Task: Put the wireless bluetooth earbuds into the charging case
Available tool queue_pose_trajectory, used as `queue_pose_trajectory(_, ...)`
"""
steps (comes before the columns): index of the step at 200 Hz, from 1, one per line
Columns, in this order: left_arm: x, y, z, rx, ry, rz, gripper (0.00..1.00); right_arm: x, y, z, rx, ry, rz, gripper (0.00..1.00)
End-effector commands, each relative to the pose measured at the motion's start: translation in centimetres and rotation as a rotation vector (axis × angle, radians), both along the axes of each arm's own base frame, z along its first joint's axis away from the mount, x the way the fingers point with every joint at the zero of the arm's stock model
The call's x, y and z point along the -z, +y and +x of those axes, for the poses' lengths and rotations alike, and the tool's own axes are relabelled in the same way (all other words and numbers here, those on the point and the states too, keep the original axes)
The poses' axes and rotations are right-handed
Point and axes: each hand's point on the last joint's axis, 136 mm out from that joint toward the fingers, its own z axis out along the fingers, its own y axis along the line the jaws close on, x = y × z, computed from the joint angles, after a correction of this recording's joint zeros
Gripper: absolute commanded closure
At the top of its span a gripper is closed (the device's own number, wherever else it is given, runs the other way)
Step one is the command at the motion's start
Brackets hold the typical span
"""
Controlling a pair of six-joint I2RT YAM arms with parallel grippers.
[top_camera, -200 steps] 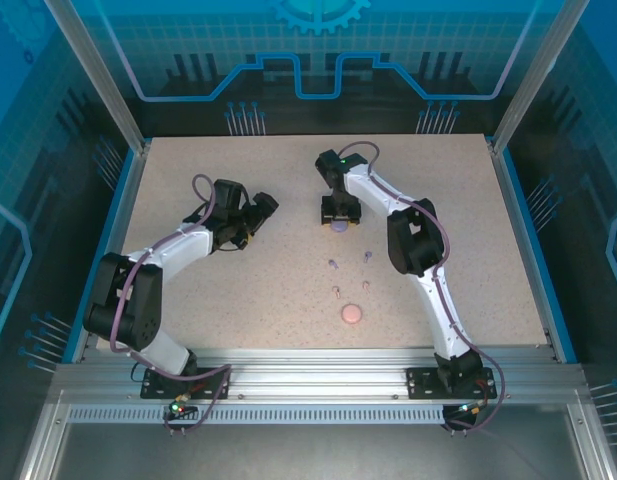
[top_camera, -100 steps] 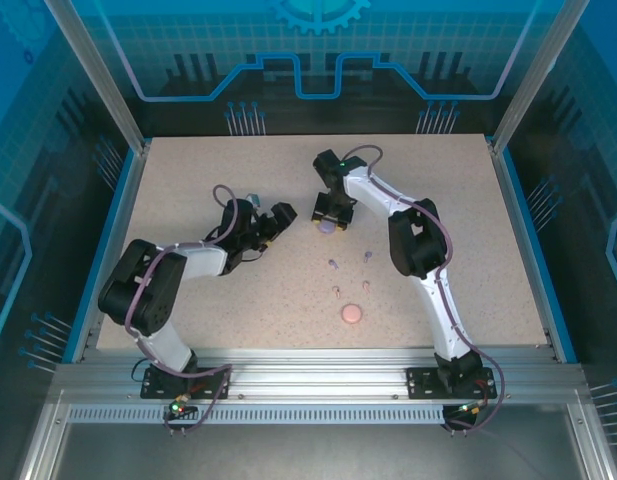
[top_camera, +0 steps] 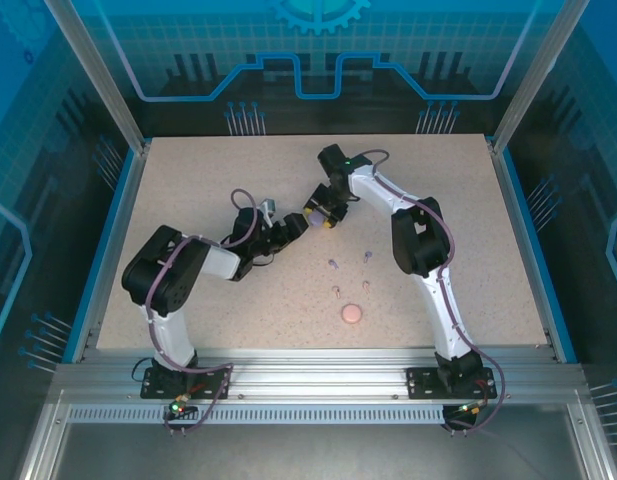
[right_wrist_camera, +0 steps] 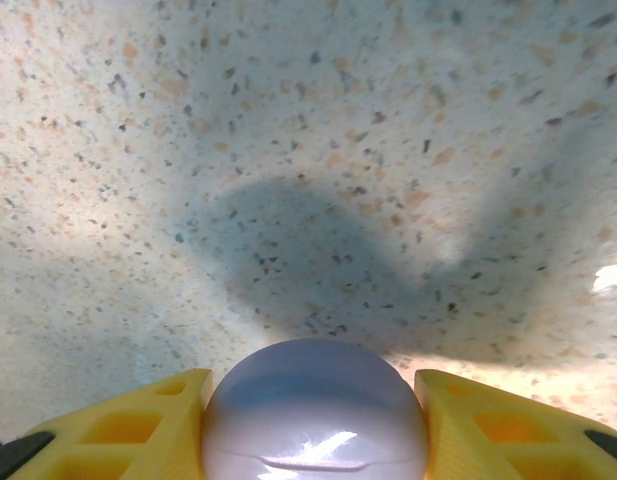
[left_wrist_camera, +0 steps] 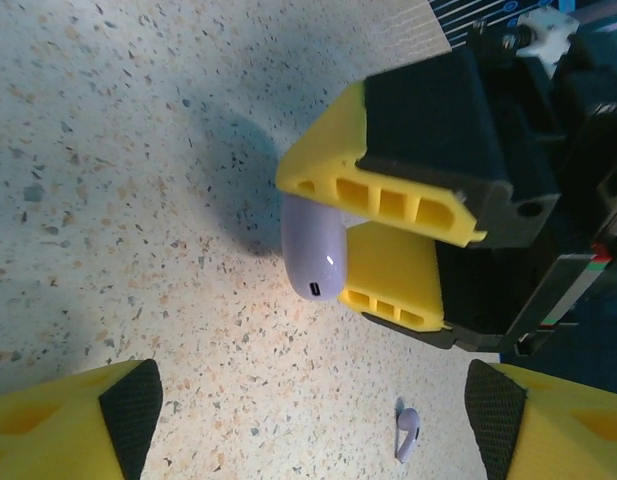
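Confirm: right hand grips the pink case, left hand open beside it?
Wrong colour: the case in the right hand is pale purple, as the right wrist view shows. The left hand is open beside it.

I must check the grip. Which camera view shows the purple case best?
The left wrist view: the purple case shows side-on, clamped between the yellow fingers of the right gripper. The right wrist view gives its rounded end, cropped below. In the top view it is a tiny spot.

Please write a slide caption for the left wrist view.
Right gripper holds the purple case; open left gripper faces it, one purple earbud on the table.
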Motion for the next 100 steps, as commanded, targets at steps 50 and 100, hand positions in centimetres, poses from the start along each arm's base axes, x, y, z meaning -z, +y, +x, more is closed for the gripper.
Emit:
queue_pose_trajectory(50, 0.1, -1.4, 2.0, 0.016, -0.064, 0.007, 0.32, -1.7, 1.2, -0.2, 0.024, 0.016, 0.083, 0.50)
queue_pose_trajectory(100, 0.3, -2.6, 3.3, 0.016, -0.067, 0.004, 0.39, -2.0, 1.7, -0.4, 0.015, 0.014, 0.101, 0.50)
